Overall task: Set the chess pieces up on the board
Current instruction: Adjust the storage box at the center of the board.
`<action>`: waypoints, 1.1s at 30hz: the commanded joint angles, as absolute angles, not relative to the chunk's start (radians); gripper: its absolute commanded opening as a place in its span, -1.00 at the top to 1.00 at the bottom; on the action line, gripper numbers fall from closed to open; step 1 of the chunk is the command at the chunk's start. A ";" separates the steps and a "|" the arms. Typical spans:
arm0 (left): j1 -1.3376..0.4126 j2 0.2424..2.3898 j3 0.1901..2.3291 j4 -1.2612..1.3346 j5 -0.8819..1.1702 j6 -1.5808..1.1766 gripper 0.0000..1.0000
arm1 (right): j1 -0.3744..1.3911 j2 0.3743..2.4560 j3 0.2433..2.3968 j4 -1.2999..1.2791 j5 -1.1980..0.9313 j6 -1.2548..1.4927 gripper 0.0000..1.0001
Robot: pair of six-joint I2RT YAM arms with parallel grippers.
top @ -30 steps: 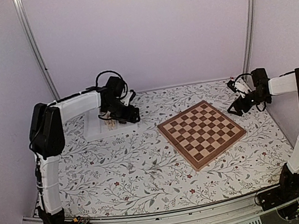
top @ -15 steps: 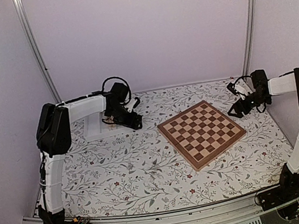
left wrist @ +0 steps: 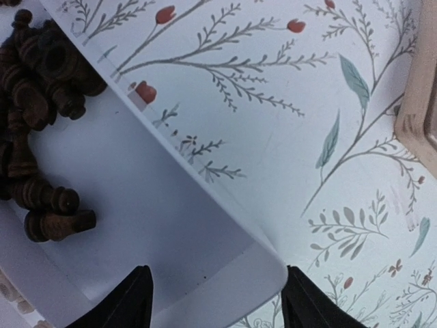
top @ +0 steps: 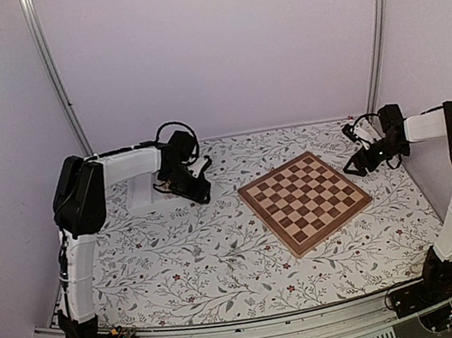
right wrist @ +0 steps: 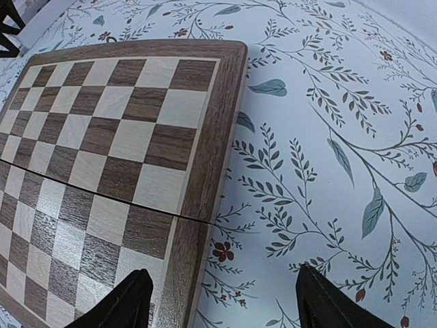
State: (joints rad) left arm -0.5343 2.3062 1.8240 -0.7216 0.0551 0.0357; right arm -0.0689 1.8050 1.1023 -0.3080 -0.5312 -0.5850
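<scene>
On the right half of the floral cloth point(top: 206, 259) lies the board point(top: 305, 202), turned corner-on to the arms. A short gap from it, at the back left, the dark pieces point(left wrist: 33, 102) lie heaped on their sides in a white tray point(left wrist: 171, 219). The left gripper point(left wrist: 217, 273) hangs over one corner of the tray, jaws wide apart with that corner between them, gripping nothing. The right gripper point(right wrist: 222, 272) hovers at the board's right edge, over border and cloth, jaws likewise spread and empty.
</scene>
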 commanded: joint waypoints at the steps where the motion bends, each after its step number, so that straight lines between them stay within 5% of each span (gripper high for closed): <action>1: -0.586 2.244 1.774 -0.785 0.067 0.027 -0.28 | -0.075 1.833 1.138 -0.351 -0.577 -0.583 -0.47; 18: -0.807 2.019 1.460 -0.827 0.064 -0.136 -0.08 | -0.075 1.849 1.164 -0.396 -0.624 -0.575 -0.36; 33: -1.017 1.955 1.351 -0.769 0.118 -0.291 -0.11 | -0.117 1.887 1.174 -0.382 -0.342 -0.594 -0.22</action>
